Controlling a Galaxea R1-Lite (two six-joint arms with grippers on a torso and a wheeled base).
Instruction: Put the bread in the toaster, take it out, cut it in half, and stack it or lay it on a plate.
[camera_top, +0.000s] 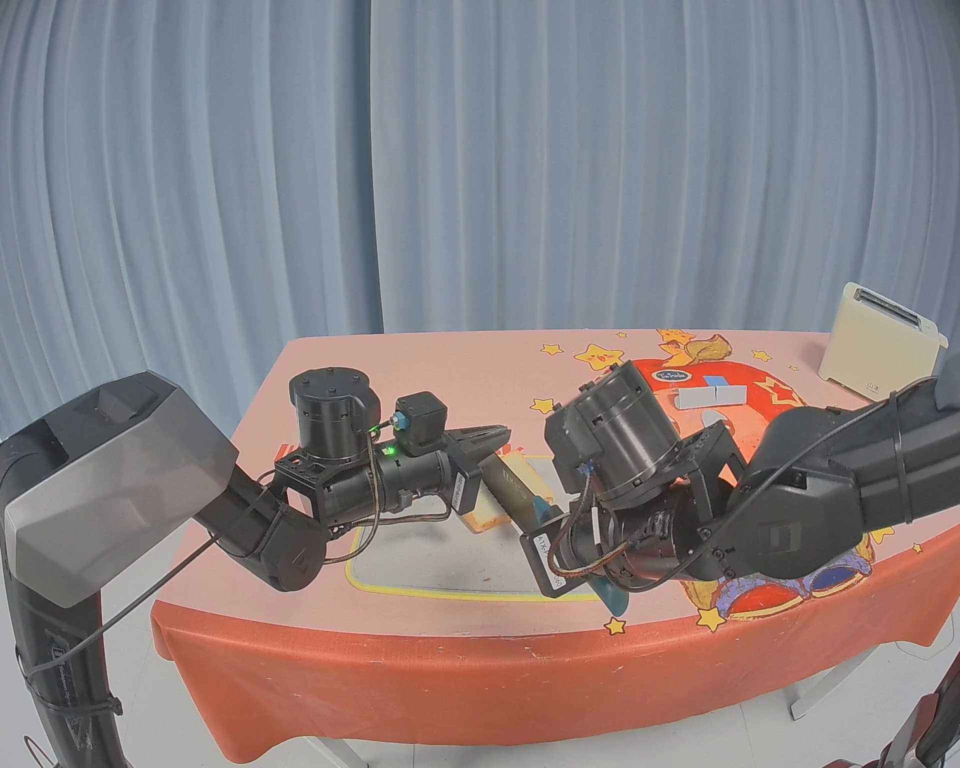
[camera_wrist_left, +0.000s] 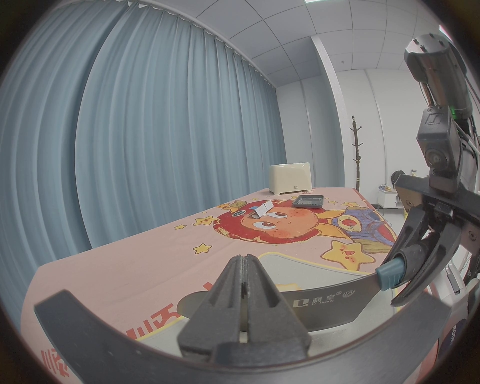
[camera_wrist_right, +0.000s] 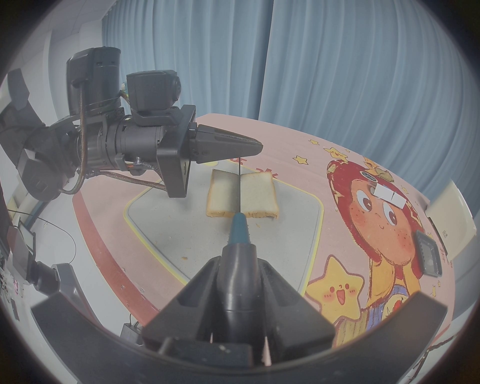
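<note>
A slice of bread (camera_wrist_right: 255, 195) lies on a grey cutting board (camera_wrist_right: 170, 225) with a yellow rim. My right gripper (camera_wrist_right: 239, 260) is shut on the teal handle of a knife (camera_wrist_right: 239, 232); its blade stands edge-down across the middle of the slice. In the head view the blade (camera_top: 510, 490) crosses the bread (camera_top: 486, 515), with the right gripper (camera_top: 570, 555) near the table's front edge. My left gripper (camera_top: 492, 437) is shut with nothing in it, its tip just above the slice's far edge. In the left wrist view the left gripper (camera_wrist_left: 243, 280) stands in front of the knife blade (camera_wrist_left: 325, 302).
A cream toaster (camera_top: 880, 345) stands at the table's far right corner. A small black tray (camera_wrist_right: 429, 252) lies between it and the board. Pale flat pieces (camera_top: 712, 395) sit on the printed cloth behind my right arm.
</note>
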